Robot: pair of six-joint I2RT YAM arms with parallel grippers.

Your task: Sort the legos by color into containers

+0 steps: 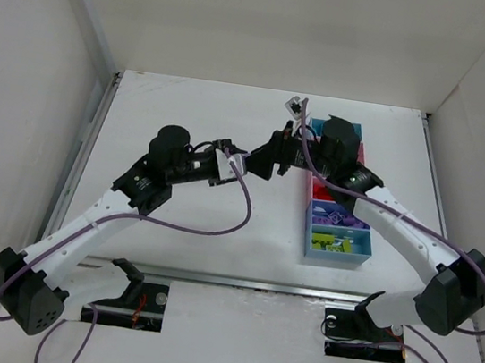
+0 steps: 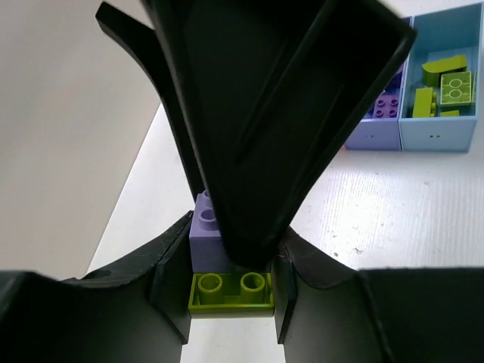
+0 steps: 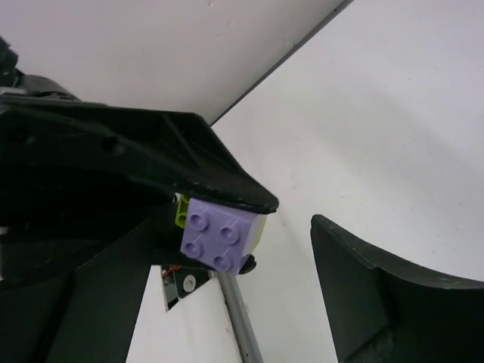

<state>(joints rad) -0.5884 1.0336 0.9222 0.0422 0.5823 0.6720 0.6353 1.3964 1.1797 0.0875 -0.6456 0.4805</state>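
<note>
Left gripper (image 2: 231, 302): jaws are clamping a yellow-green brick (image 2: 231, 293) over the worktop (image 1: 235, 108), a purple brick (image 2: 206, 233) sitting stacked on it. Right gripper (image 3: 291, 215): jaws are standing wide apart, gripping nothing, the purple brick between them. Containers (image 1: 337, 254) are lying just right, holding sorted bricks

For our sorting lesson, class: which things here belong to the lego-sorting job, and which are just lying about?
Part of the job: purple brick, yellow-green brick joined to it, sorted bricks, bin strip, left fingers, right fingers.
Just lying about: purple cables, white walls.
</note>
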